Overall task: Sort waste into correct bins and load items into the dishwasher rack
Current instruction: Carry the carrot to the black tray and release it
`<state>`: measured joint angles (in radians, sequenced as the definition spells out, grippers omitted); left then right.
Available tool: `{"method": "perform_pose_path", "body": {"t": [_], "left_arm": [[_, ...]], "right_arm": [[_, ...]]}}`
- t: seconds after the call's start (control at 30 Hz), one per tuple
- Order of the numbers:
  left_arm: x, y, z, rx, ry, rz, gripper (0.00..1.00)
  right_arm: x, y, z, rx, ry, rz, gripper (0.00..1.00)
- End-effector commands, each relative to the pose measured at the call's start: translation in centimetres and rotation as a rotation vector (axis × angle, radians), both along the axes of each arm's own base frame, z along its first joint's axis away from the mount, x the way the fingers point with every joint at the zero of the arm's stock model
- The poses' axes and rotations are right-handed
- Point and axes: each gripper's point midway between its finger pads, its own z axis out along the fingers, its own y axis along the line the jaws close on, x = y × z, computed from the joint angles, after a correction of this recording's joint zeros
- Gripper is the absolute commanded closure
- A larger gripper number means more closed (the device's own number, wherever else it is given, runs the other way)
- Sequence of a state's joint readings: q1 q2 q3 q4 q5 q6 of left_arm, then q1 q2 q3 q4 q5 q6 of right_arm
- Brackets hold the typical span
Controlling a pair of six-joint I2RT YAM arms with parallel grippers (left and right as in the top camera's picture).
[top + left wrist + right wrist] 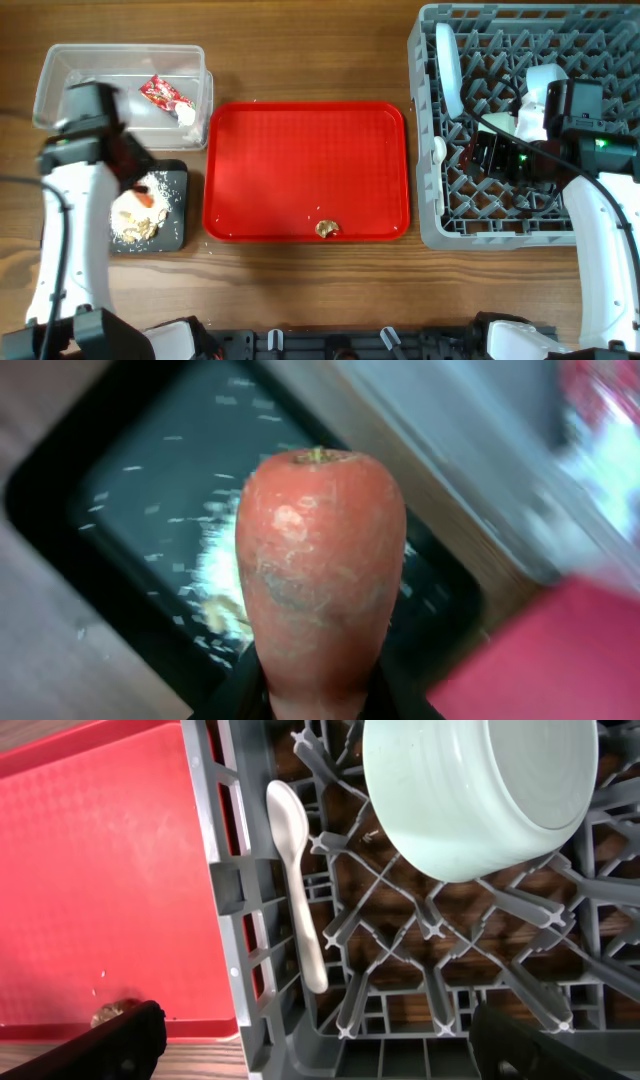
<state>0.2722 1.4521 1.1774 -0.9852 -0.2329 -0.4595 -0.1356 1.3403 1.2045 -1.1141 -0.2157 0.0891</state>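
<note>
Starting from the largest: the wooden bench (300,290) carries everything. The grey dishwasher rack (430,200) sits at your right end. The flat red tray (300,160) lies in the middle, just beside the rack. The clear tub (60,70) is at the far left corner, with the shallower black tray (178,238) directly in front of it.

In the rack, note the light blue plate (450,70) standing on edge along the left wall. A light blue bowl (480,790) is tipped among the pegs. The right jaws hang released and spread wide above the rack's near left part, gripping nothing.

The left jaws are clenched on the tapered end of the orange carrot (320,560). Its stem end points away from the wrist, and it hangs above the black tray, where beige scraps (135,225) and crumbs are scattered.

The white spoon (295,870) lies inside the rack, lengthwise against the wall nearest the red tray. The red-and-white wrapper (160,93) lies in the clear tub. One beige scrap (327,228) rests on the red tray by its near rim.
</note>
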Motion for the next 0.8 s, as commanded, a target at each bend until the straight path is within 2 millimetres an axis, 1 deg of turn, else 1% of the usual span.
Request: {"method": "perform_pose_path", "body": {"t": [0.0, 0.1, 0.13, 0.17, 0.23, 0.37, 0.4, 0.53, 0.6, 0.67, 0.77], "left_arm": [[-1.1, 4.1, -1.2, -0.058, -0.031, 0.213, 0.93], [-1.6, 5.8, -2.3, -0.089, -0.025, 0.279, 0.93], [-1.8, 6.4, -3.0, -0.095, -0.009, 0.297, 0.93], [-1.9, 6.6, -3.4, -0.099, 0.0, 0.304, 0.93], [-2.1, 7.0, -4.9, -0.113, 0.037, 0.32, 0.93], [-1.9, 7.3, -8.1, -0.135, 0.111, 0.327, 0.92], [-2.1, 7.3, -9.5, -0.149, 0.147, 0.328, 0.91], [-2.5, 7.0, -12.2, -0.176, 0.219, 0.33, 0.91], [-2.7, 6.9, -13.0, -0.187, 0.244, 0.331, 0.9], [-2.7, 6.9, -13.1, -0.188, 0.247, 0.331, 0.82], [-2.7, 6.9, -13.1, -0.189, 0.248, 0.331, 0.77]], "right_arm": [[0.1, -0.4, 0.5, -0.02, -0.019, 0.005, 0.01], [0.1, -0.4, 0.5, -0.02, -0.019, 0.005, 0.01], [0.2, -0.4, 0.5, -0.019, -0.019, 0.005, 0.01], [0.2, -0.4, 0.5, -0.02, -0.019, 0.005, 0.01], [0.1, -0.4, 0.5, -0.019, -0.018, 0.005, 0.01], [0.1, -0.4, 0.5, -0.019, -0.017, 0.005, 0.01], [0.1, -0.4, 0.5, -0.02, -0.016, 0.006, 0.01], [0.1, -0.4, 0.5, -0.019, -0.016, 0.006, 0.01], [0.1, -0.4, 0.4, -0.019, -0.016, 0.006, 0.01], [0.1, -0.4, 0.5, -0.019, -0.016, 0.006, 0.01], [0.1, -0.4, 0.5, -0.019, -0.015, 0.005, 0.01]]}}
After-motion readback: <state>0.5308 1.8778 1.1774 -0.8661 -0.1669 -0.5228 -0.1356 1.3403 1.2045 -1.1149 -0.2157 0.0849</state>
